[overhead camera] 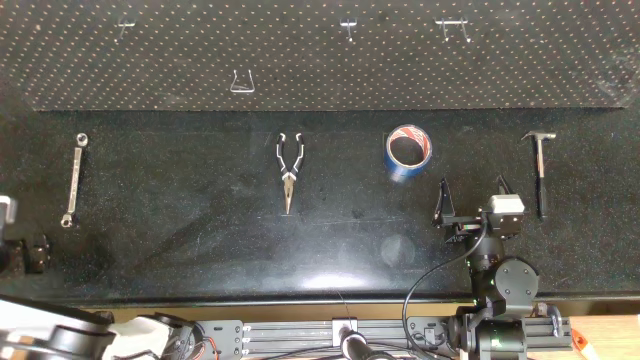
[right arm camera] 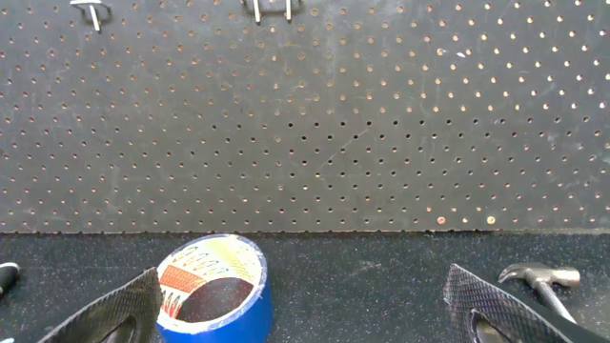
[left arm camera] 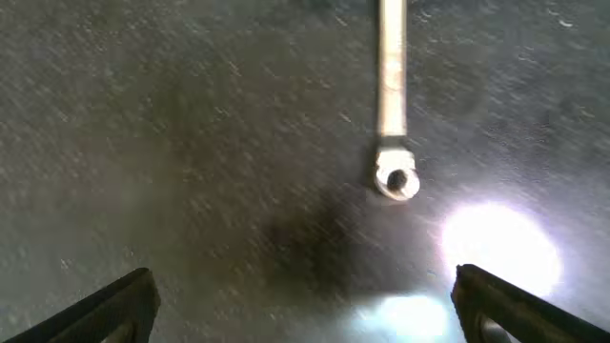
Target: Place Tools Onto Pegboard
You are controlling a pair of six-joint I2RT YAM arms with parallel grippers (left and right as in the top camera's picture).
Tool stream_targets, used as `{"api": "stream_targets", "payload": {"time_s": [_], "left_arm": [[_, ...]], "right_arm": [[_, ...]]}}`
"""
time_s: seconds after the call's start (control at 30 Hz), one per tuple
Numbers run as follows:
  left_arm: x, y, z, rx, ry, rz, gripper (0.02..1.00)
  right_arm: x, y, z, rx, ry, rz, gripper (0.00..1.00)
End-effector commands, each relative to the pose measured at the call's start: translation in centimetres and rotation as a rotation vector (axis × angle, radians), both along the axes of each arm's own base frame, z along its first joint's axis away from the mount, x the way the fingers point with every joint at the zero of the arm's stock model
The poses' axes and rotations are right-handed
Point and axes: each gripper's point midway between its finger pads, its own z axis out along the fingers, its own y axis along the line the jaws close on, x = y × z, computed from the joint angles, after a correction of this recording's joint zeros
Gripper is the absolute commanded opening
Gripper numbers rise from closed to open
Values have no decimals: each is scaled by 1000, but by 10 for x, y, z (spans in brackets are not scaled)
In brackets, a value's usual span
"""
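**Landmark: pegboard** (overhead camera: 300, 60). Dark perforated sheet with evenly dotted holes, laid along the far side of the worktop (overhead camera: 200, 250). It is fitted with bright wire hooks (overhead camera: 243, 82), none of them loaded.

**Item 1: wrench** (left arm camera: 392, 76). Slim, pale, matt metal bar laid flat before the pegboard's left end. What appears to be a small ring end is turned away from the pegboard, though glare leaves this uncertain.

**Item 2: pliers** (overhead camera: 290, 170). Long-nosed, with steel jaws tapering to a point. Placed before the pegboard's middle, handles splayed toward it.

**Item 3: tape roll** (right arm camera: 214, 289). Blue hollow cylinder with a printed inner core, set right of the pegboard's middle.

**Item 4: hammer** (overhead camera: 540, 172). Dark shaft and bright head, placed before the pegboard's right end.

**Left claw** (left arm camera: 303, 278). Spread wide and empty, held above the wrench's ring end.

**Right claw** (right arm camera: 303, 286). Spread wide and empty, faced toward the pegboard between the tape roll and the hammer.

**Step judged in hand:** pickup of the wrench. No tool has been hung yet.

**Handling notes:**
- The claw is best shifted along the bar toward the pegboard, so that the shank is pinched across its narrow width.
- The ring should be left free for a hook.
- The smooth metal may slip, so a square, centred grip is advised.
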Motion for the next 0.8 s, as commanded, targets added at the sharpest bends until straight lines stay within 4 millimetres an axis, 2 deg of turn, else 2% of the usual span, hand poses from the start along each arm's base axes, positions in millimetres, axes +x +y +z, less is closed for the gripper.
{"api": "stream_targets", "payload": {"time_s": [0.03,0.13,0.27,0.43,0.5,0.57,0.8], "left_arm": [[37,-1,-9,-98,-107,29,996],[65,-20,-19,-136,-96,-30,993],[107,-28,-17,-142,-138,-10,993],[125,-50,-41,-169,-64,-42,993],[132,-43,-41,-203,-91,51,993],[133,-42,-41,-210,-96,68,993],[120,-32,-65,-177,2,117,996]], "right_arm": [[0,1,-1,-14,0,2,963],[0,1,-1,-14,0,2,965],[0,1,-1,-14,0,2,965],[0,1,-1,-14,0,2,965],[0,1,-1,-14,0,2,965],[0,1,-1,-14,0,2,963],[0,1,-1,-14,0,2,965]]}}
